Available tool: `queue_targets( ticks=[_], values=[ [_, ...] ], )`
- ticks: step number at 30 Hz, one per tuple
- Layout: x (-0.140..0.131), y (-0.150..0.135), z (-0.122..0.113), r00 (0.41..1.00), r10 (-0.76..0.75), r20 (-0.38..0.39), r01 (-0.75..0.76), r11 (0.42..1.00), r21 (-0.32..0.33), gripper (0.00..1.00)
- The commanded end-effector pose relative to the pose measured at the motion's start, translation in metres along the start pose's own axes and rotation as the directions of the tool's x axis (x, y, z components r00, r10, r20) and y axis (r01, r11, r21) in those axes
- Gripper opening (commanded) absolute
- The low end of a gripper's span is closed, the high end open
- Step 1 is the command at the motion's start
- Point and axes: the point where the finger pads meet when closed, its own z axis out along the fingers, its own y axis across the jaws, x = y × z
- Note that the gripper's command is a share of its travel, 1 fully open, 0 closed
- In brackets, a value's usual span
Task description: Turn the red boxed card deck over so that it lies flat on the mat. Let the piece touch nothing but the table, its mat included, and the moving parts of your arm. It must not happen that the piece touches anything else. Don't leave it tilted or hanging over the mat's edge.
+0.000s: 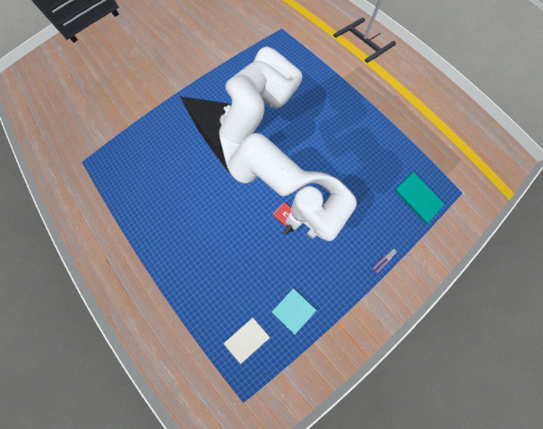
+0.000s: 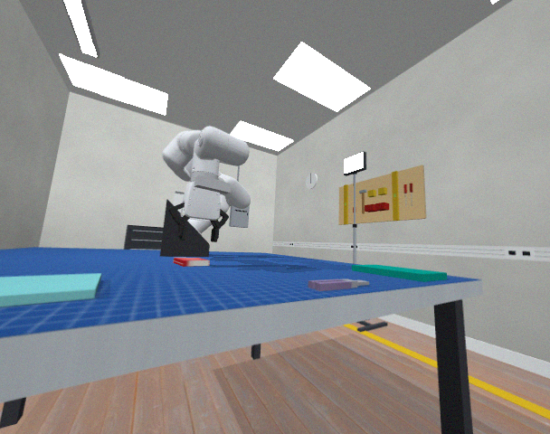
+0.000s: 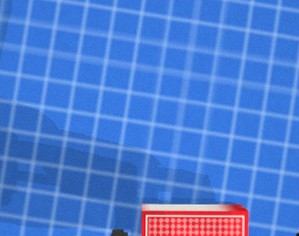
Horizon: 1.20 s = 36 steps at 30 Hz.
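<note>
The red boxed card deck (image 1: 281,213) lies flat on the blue grid mat (image 1: 244,222), near its middle. The exterior view shows the deck (image 2: 191,261) resting level on the mat, and the wrist view shows its patterned red face (image 3: 195,220) at the bottom edge. My gripper (image 1: 299,231) (image 2: 195,229) hangs above the deck, clear of it. The fingers are wide open with nothing between them. Only the two dark fingertips show at the bottom edge of the wrist view (image 3: 210,233), one left of the middle and one at the right corner.
A black wedge (image 1: 207,124) stands by the arm's base. A green flat box (image 1: 419,197) lies at the mat's right corner, and a small purple item (image 1: 383,258) lies near the right edge. A cyan box (image 1: 294,310) and a cream box (image 1: 246,340) lie at the front.
</note>
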Motion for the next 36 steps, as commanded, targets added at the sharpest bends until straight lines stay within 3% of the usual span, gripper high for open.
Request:
queue_targets(
  ticks=[1,36],
  values=[
    [0.001,0.000,0.002,1.000,0.000,-0.003,0.000,1.000,-0.001,0.98],
    [0.001,0.001,0.031,1.000,0.000,-0.003,0.000,1.000,-0.001,0.98]
  ],
)
